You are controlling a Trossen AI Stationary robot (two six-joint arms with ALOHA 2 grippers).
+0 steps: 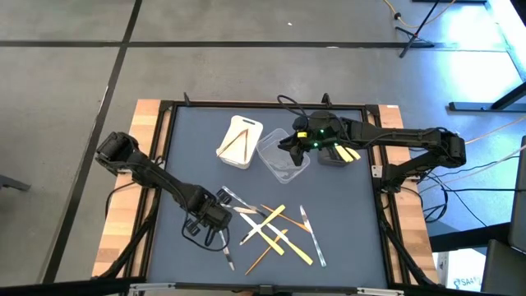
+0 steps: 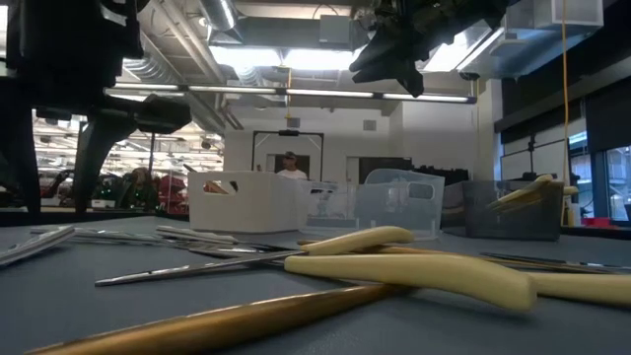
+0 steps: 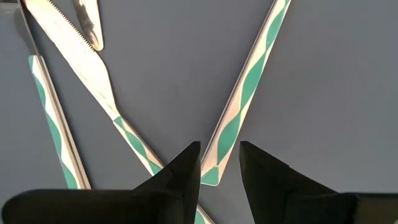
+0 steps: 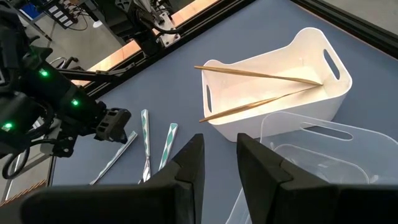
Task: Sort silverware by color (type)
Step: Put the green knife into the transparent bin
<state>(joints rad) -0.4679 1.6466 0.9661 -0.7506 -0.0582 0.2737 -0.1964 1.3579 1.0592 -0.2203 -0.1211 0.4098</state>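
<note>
Silverware lies loose near the table's front: yellow pieces [image 1: 275, 234], tan pieces [image 1: 261, 256] and silver pieces with green-patterned handles [image 1: 234, 197]. My left gripper [image 1: 218, 220] points down over the silver ones, open. One patterned handle's end [image 3: 211, 174] lies on the table between its fingertips [image 3: 219, 163]; a serrated knife [image 3: 81, 56] lies beside it. My right gripper [image 4: 219, 158] hovers, slightly open and with nothing in it, over the clear tub [image 1: 283, 156]. The white tub [image 4: 273, 93] holds two tan pieces [image 4: 261, 76].
A dark grey tub [image 1: 337, 152] with yellow pieces stands right of the clear tub. A black frame [image 1: 164, 156] edges the blue mat. Bare mat lies between the tubs and the pile. A person [image 2: 289, 166] stands far off in the room.
</note>
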